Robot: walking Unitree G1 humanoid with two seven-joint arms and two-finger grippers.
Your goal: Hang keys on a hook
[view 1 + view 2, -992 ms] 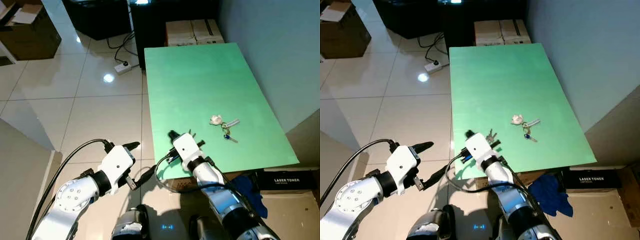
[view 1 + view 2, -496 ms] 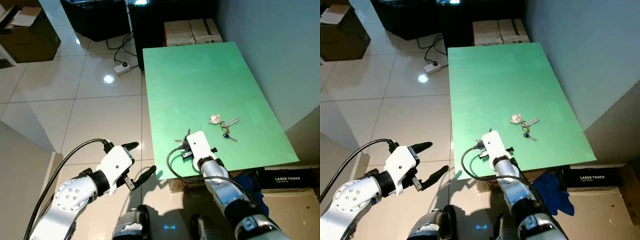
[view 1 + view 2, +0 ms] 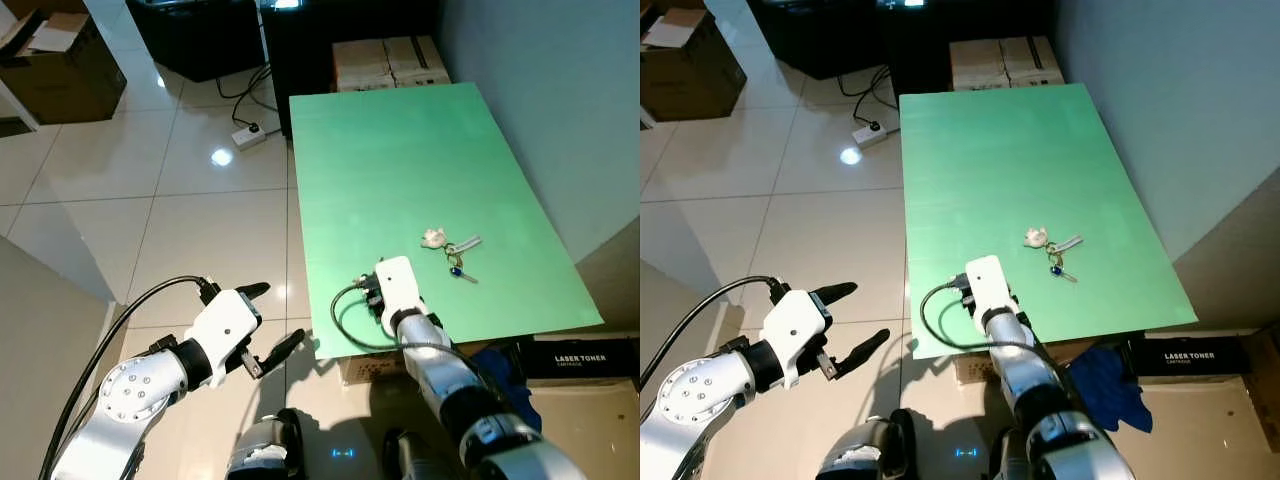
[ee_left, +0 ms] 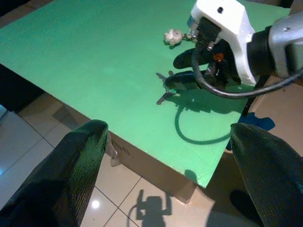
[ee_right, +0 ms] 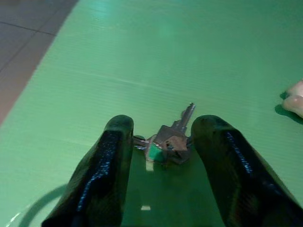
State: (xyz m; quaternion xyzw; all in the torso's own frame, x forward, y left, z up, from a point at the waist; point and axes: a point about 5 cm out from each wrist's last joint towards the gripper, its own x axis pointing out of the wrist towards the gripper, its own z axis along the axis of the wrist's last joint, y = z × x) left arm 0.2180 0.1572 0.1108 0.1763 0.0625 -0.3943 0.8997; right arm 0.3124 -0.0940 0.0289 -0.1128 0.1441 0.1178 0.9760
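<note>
A small bunch of keys with a green tag [image 5: 166,140] lies near the front left corner of the green table [image 3: 400,160]. My right gripper [image 5: 164,124] is down over it, open, one black finger on either side of the bunch, and its white wrist [image 3: 393,285] hides the keys from above. From the side, the keys [image 4: 166,88] poke out beside the right fingers [image 4: 189,81]. A second bunch with a white charm and a blue tag [image 3: 448,248] lies further right. My left gripper [image 3: 270,318] hangs open over the floor, left of the table.
Cardboard boxes [image 3: 390,60] stand at the table's far end. A power strip with cables [image 3: 245,135] lies on the tiles. A toner box [image 3: 585,358] and a blue cloth [image 3: 500,368] sit at the front right. A wall runs along the right side.
My right gripper has moved to the right over the table and come down around the green-tagged keys. The left arm has barely moved.
</note>
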